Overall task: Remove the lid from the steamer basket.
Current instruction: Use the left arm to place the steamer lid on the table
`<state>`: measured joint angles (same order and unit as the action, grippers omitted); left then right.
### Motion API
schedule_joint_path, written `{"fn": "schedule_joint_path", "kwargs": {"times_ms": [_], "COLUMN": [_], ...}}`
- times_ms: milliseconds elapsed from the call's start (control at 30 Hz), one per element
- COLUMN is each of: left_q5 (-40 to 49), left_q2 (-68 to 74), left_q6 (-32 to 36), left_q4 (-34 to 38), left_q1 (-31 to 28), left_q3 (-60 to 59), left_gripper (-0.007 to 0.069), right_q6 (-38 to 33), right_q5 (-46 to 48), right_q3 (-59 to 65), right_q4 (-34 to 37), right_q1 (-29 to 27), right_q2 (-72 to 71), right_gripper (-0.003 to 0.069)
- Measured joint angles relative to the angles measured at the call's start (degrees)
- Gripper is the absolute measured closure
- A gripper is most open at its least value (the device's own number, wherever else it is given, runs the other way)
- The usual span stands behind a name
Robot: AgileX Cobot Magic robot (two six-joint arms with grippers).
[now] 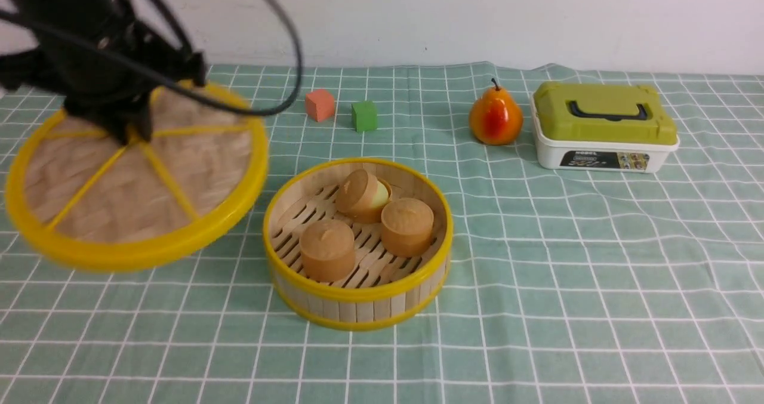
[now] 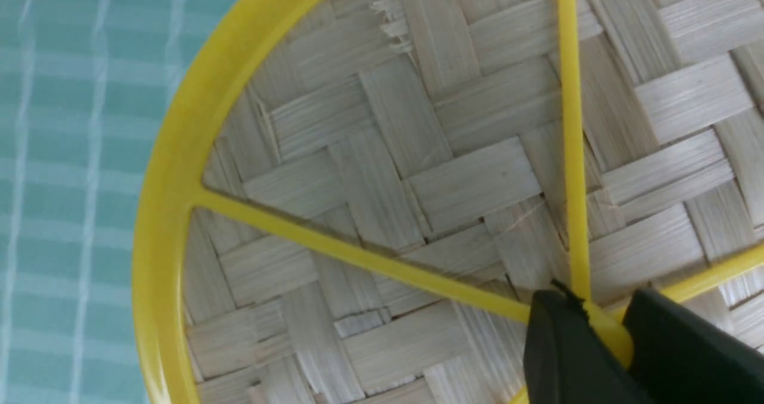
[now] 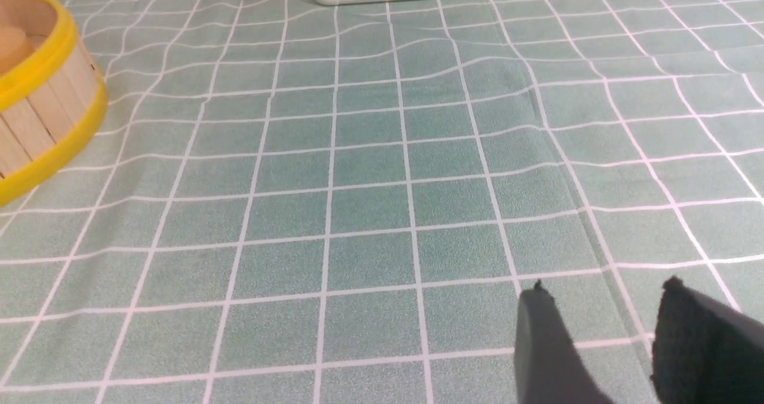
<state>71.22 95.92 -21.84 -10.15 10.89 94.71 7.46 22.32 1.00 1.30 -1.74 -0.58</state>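
The lid (image 1: 179, 177), a woven bamboo disc with a yellow rim and spokes, hangs tilted in the air to the left of the steamer basket (image 1: 358, 305). My left gripper (image 1: 128, 132) is shut on the lid's yellow hub; in the left wrist view the black fingers (image 2: 561, 356) pinch the hub (image 2: 609, 338) over the lid's weave (image 2: 418, 153). The basket stands open on the cloth with three brown buns (image 1: 327, 250) inside. Its wall shows in the right wrist view (image 3: 42, 111). My right gripper (image 3: 603, 296) is open and empty above the cloth, out of the front view.
A white box with an olive-green lid (image 1: 603, 126) stands at the back right, a pear (image 1: 495, 117) beside it. A red cube (image 1: 320, 104) and a green cube (image 1: 364, 116) lie behind the basket. The green checked cloth (image 1: 567, 273) covers the table.
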Motion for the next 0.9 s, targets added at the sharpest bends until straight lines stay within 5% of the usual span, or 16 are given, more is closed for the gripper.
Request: {"fn": "schedule_joint_path", "kwargs": {"times_ms": [233,767,900], "left_q5": [-11.0,-23.1,-22.0], "left_q2": [2.3,11.3,11.4], "left_q6": [-1.6,-1.7,-1.7], "left_q4": [0.6,6.3,7.2], "left_q1": [-9.3,-7.9,-7.9], "left_q3": [-16.1,-17.0,-17.0], "left_gripper": [0.0511,0.0510,0.0445], "right_q6": [0.0,0.0,0.0], "right_q5": [0.0,0.0,0.0], "right_q3": [0.0,0.0,0.0], "right_q4": [0.0,0.0,0.0], "right_q1": [0.0,0.0,0.0], "right_q2": [0.0,0.0,0.0], "right_gripper": [0.0418,0.0418,0.0418]}}
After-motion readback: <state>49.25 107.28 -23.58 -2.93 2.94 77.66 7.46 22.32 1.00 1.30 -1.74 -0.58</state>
